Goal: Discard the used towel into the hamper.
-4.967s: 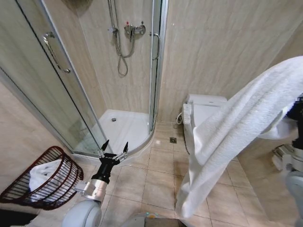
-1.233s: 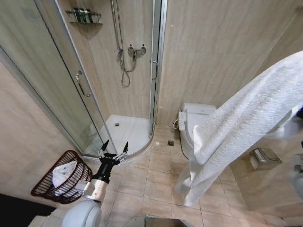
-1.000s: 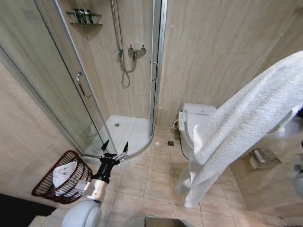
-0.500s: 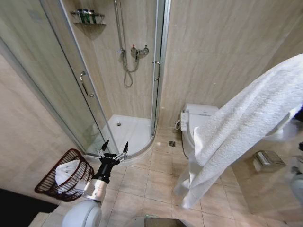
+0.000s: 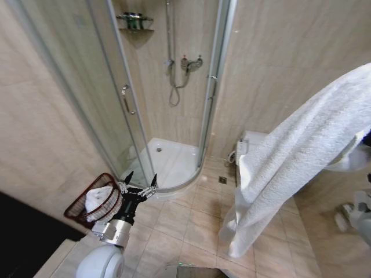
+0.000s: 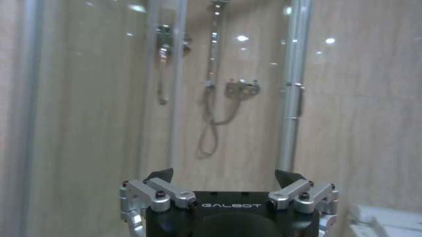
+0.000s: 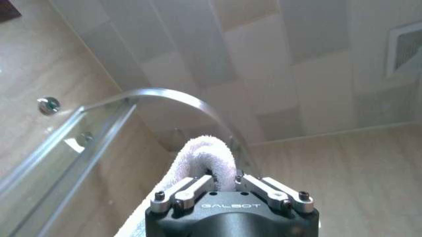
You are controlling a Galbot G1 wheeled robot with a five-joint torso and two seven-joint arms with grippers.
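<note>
A large white towel [image 5: 301, 156] hangs from the upper right down to just above the tiled floor. In the right wrist view my right gripper [image 7: 223, 177] is shut on a fold of the towel [image 7: 201, 153], held up high toward the ceiling. The hamper [image 5: 78, 204], a small dark red wire basket, stands on the floor at the lower left beside the shower, with white cloth [image 5: 95, 197] inside it. My left gripper [image 5: 139, 180] is open and empty, held low, with the hamper just to its left in the head view. The left gripper [image 6: 224, 175] points toward the shower fittings.
A curved glass shower enclosure [image 5: 133, 116] with a white tray [image 5: 171, 162] stands straight ahead. A white toilet [image 5: 250, 139] is partly hidden behind the towel. A dark surface [image 5: 23, 231] lies at the lower left. Beige floor tiles [image 5: 185, 226] lie open between hamper and towel.
The camera has turned, so the shower, hamper and toilet have shifted right in the picture. The towel still hangs from my right gripper, and the left gripper stays open.
</note>
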